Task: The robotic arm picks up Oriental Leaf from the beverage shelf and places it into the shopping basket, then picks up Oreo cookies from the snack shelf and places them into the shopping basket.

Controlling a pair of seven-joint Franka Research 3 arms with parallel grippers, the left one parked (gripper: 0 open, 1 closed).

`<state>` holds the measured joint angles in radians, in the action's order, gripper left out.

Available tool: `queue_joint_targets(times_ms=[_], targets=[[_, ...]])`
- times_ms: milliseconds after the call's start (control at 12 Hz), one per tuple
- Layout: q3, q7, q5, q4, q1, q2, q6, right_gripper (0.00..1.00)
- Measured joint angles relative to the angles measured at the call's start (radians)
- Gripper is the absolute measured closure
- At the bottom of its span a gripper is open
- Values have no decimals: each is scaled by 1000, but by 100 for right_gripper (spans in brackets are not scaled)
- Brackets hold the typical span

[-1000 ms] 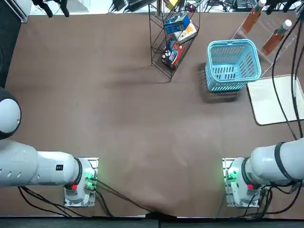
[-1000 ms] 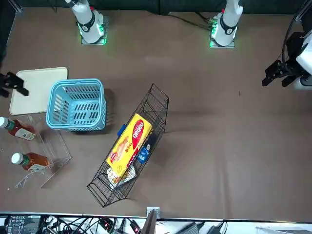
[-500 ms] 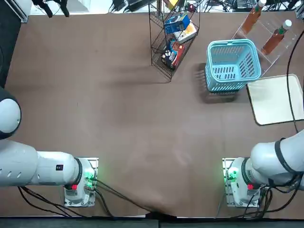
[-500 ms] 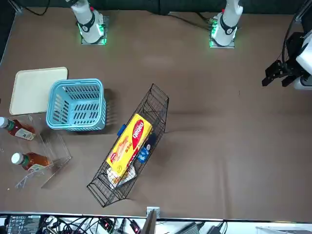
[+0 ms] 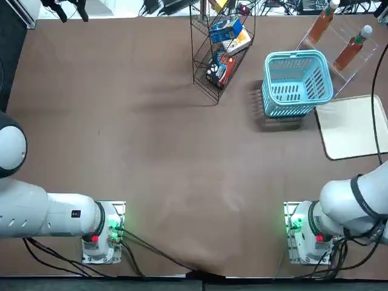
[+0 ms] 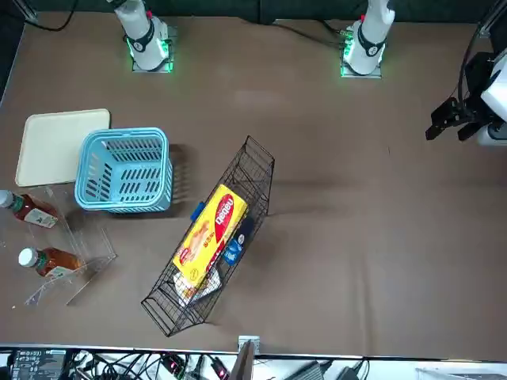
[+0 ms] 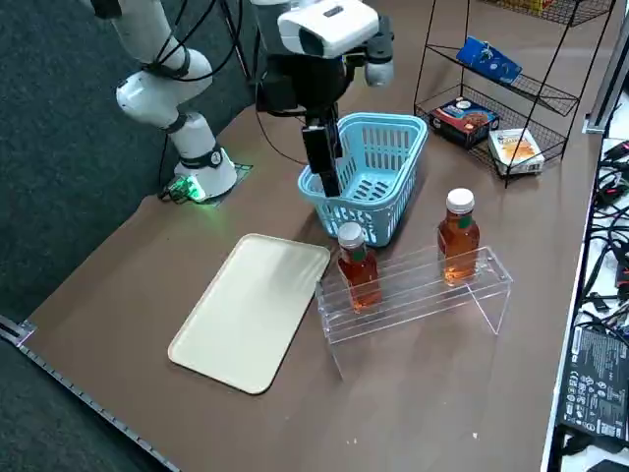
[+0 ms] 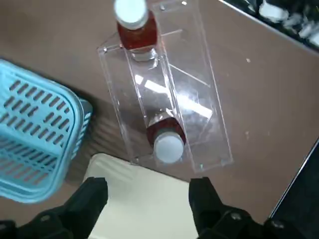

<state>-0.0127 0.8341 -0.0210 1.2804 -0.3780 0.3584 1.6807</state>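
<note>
Two Oriental Leaf bottles (image 7: pixel 359 267) (image 7: pixel 458 236) with white caps stand upright on the clear beverage shelf (image 7: pixel 423 290); the wrist view looks down on both bottles (image 8: pixel 167 139) (image 8: pixel 135 25). My right gripper (image 7: pixel 327 182) hangs open and empty, high above the tray edge beside the shopping basket (image 7: pixel 373 120); in the wrist view the right gripper (image 8: pixel 147 201) is well short of the nearer bottle. The turquoise basket (image 5: pixel 295 56) holds nothing. The blue Oreo cookies (image 5: pixel 225 29) lie on an upper tier of the black snack shelf (image 5: pixel 203 79).
A cream tray (image 5: pixel 351 127) lies flat on the brown table next to the basket and the acrylic stand. The wire rack (image 6: pixel 257 158) also holds a yellow-red pack (image 6: pixel 210 229) and other snacks. The table's right edge runs just past the stand.
The right arm's gripper has slid out of the top and front views. Bottles, basket and rack have not moved.
</note>
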Motion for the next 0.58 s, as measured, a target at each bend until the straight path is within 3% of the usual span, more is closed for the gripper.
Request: queue_joint_targets(times_ms=[583], targets=[[-2, 345, 0, -1, 1, 9, 81, 0]])
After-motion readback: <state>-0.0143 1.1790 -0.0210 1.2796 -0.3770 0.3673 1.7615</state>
